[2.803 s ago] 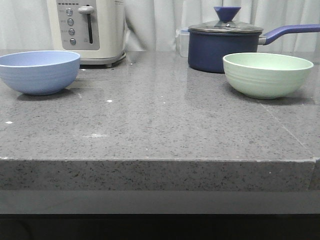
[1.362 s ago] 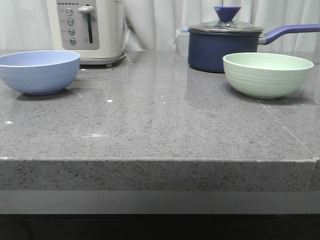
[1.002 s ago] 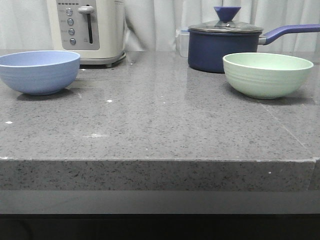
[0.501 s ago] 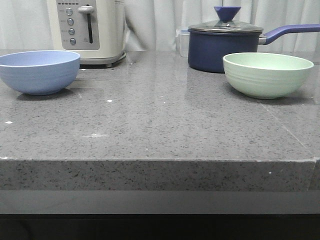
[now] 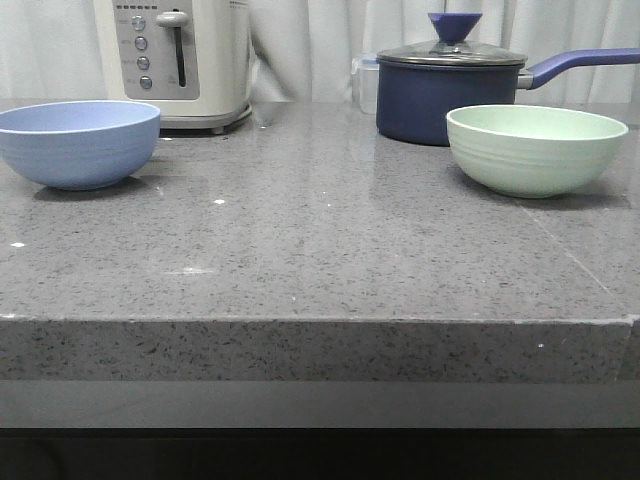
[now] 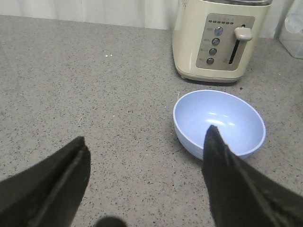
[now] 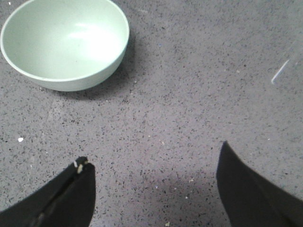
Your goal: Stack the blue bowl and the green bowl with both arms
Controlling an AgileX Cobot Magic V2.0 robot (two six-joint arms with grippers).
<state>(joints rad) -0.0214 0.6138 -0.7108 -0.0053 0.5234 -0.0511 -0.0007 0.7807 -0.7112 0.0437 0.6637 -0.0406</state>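
Although neither arm shows in the front view, both bowls do: the blue bowl (image 5: 78,143) sits upright at the far left of the grey counter (image 5: 300,250), just in front of a cream toaster (image 5: 180,60), and the green bowl (image 5: 536,149) sits upright at the right, just in front of a navy saucepan (image 5: 450,95). The two bowls are well apart, with bare stone between them.

In the left wrist view, the left gripper (image 6: 144,156) hangs over the counter with its fingers spread wide and nothing between them. The blue bowl (image 6: 227,120) lies ahead of it and off towards one finger, not centred in the gap, so a straight descent would likely land that finger on the rim and tip or shove the bowl towards the toaster (image 6: 220,40).

In the right wrist view, the right gripper (image 7: 154,177) is likewise spread open and empty. The green bowl (image 7: 64,40) sits well off to one side of its gap, so the approach needs a sideways correction; without it the fingers would close on nothing or push the bowl across the smooth stone.
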